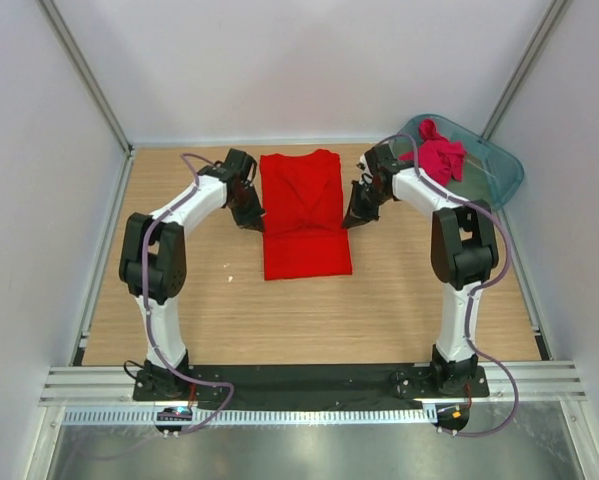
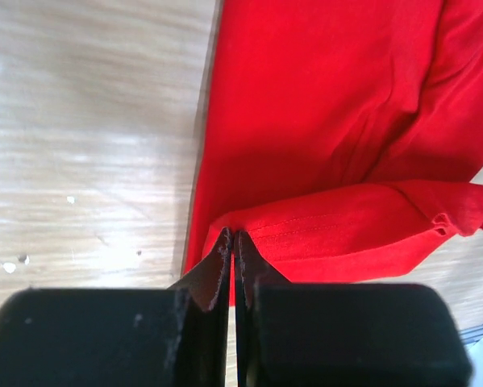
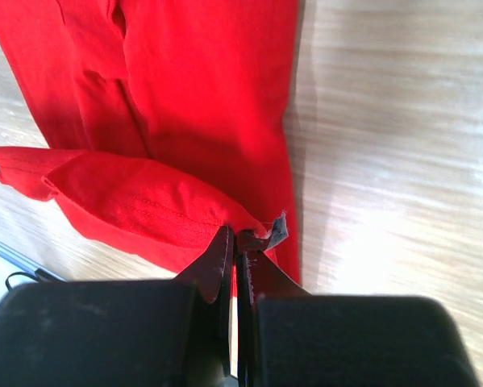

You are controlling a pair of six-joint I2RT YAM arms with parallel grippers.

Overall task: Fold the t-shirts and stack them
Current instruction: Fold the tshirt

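The red t-shirt point(image 1: 304, 225) lies partly on the tabletop point(image 1: 179, 310), its hem end held up, midway between its left and right edges and nearer the far edge, already narrowed into a long strip. Expect it to handle as light, limp cloth. It will sag and drag rather than hold a shape, and a single layer could slip out of a shallow pinch. The stitched hem corners look like the best hold, both sides taken together, which is where you have it.

Your left end effector point(image 2: 232, 242) is fully closed on a stitched fold at the strip's left side. Your right end effector point(image 3: 235, 242) is closed the same way on the matching fold at the right side, just beside a small label point(image 3: 277, 228).

The crimson-pink t-shirt point(image 1: 439, 155) sits crumpled in the teal tub point(image 1: 504, 180) at the far right corner, well apart from the red one. It should be just as soft, and you will probably find its edges harder to pick out.

Count: two t-shirts, one tub, two end effectors.
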